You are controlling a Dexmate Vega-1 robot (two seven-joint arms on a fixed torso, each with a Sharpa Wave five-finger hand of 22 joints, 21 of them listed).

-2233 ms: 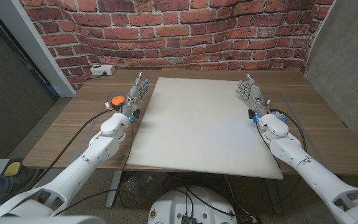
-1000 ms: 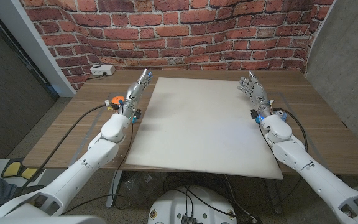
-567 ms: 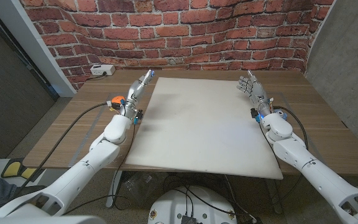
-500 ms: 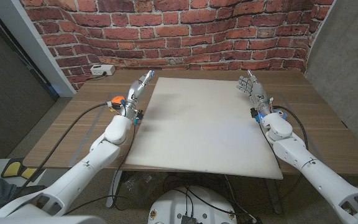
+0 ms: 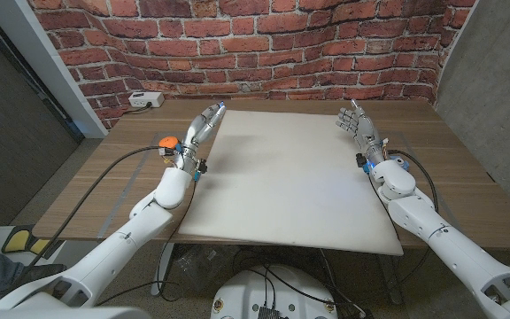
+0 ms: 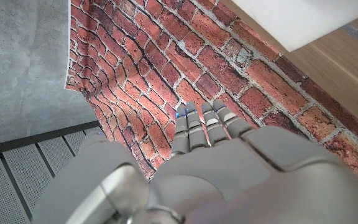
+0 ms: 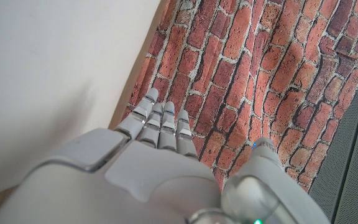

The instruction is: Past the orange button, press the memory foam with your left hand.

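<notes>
One sheet of memory foam [image 5: 286,177], pale and rectangular, covers the middle of the wooden table [image 5: 113,177] from near its far edge to its near edge, and one orange button [image 5: 167,142] sits on the bare wood beside the foam's left edge, toward the far left corner. Two robot hands are in view. The left hand [image 5: 204,124] is raised over the foam's far left corner with its fingers straight, close together and holding nothing; the fingertips are well clear of the foam (the left wrist view shows only the foam's corner [image 6: 303,18] and the brick wall [image 6: 166,74] beyond the fingers). The right hand [image 5: 357,126] stands at the foam's right edge near the far right corner, fingers extended, slightly spread and empty. One white box [image 5: 142,100] lies near the table's far left corner. Compared with two seconds ago, the left hand has risen and swung inward over the foam, while the right hand has barely moved.
</notes>
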